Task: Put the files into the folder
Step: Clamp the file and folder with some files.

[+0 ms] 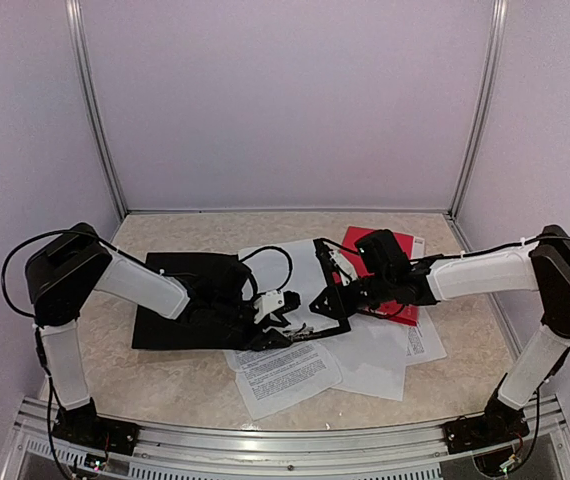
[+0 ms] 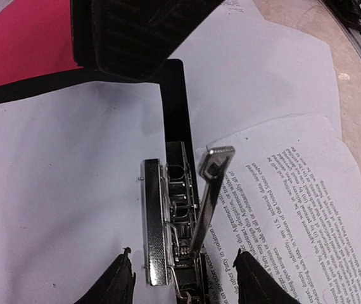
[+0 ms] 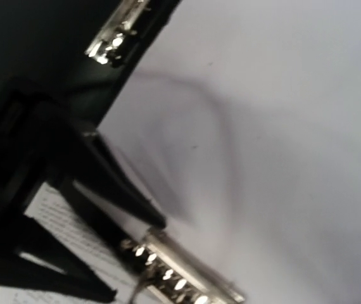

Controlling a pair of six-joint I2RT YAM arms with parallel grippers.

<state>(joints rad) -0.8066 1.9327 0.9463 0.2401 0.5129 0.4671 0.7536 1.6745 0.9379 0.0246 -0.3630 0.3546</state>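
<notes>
Pale lavender walls (image 1: 285,100) on three sides, with aluminium posts (image 1: 95,110) at the corners. Beige speckled worktop (image 1: 165,385), matt and flat.

Black folder (image 1: 180,300) lies open left of centre. Its metal clip mechanism (image 2: 168,221) has the lever (image 2: 211,183) raised, so it looks ready to take paper.

The files (image 1: 375,350) are loose white sheets fanned and overlapping at centre and right. One printed sheet (image 1: 280,378) lies nearest the arms, and others reach up against the clip. A red cover (image 1: 380,245) lies on top of the far sheets; what it is, I cannot tell.

Left hand (image 2: 188,278): jaws apart, straddling the near end of the clip, no contact visible. Right hand (image 1: 337,292): low over a blank sheet beside the clip, fingers parted, nothing between them.

Handling, as judged: the sheets are light, limp and likely to slide on one another. Lying flat, they offer no edge to pinch. The best hold is a free corner or an edge overhanging another sheet. Dragging a sheet may take its neighbours along or crease it.
</notes>
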